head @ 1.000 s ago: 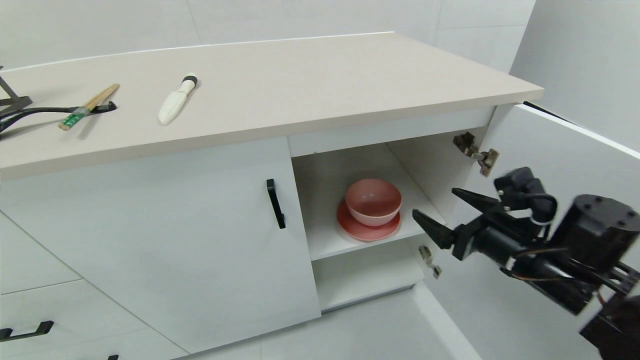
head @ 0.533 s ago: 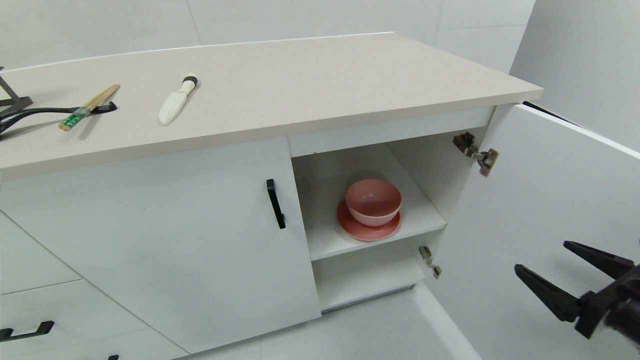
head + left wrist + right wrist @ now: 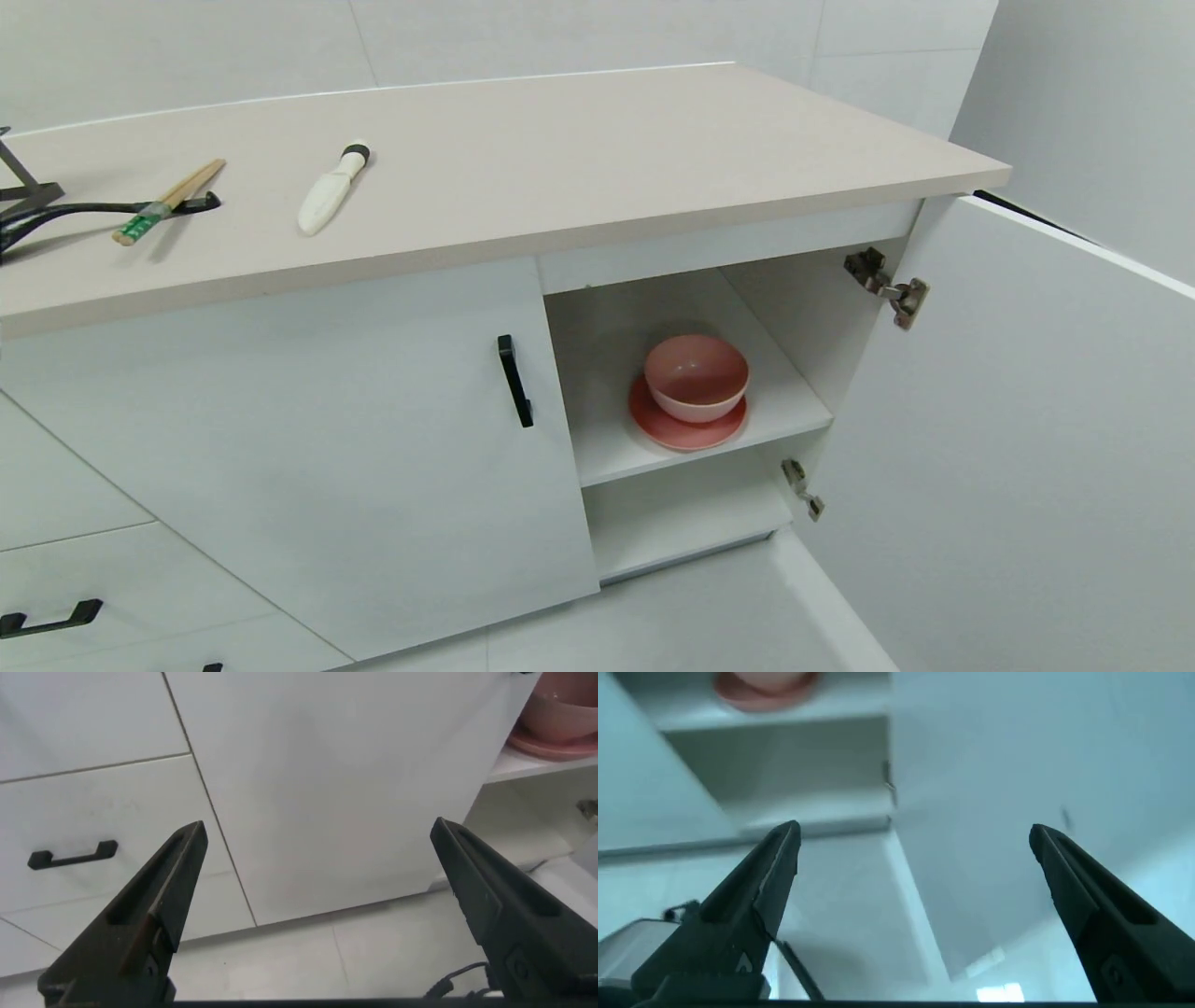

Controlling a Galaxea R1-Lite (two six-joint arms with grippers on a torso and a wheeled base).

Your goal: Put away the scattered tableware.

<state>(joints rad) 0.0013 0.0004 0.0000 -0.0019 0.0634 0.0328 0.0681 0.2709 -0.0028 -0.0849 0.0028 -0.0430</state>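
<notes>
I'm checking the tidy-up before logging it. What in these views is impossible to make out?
Head view: black object at the left end of the countertop, cut off by the frame edge.
Head view: lower shelf, its back part hidden beneath the upper shelf.
Right wrist view: pink bowl, blurred and cut by the edge.

The left gripper [image 3: 318,826] ends in two matte black fingers [image 3: 154,905], long wedges that taper to blunt points. Each has a shallow recessed slot along its flank, and a thin black wire [image 3: 458,975] loops near the root of one. The right gripper [image 3: 914,827] has the same black tapered fingers [image 3: 1092,915], with a slim dark cable [image 3: 799,971] and a pale grey fitting [image 3: 635,938] beside one root.
</notes>
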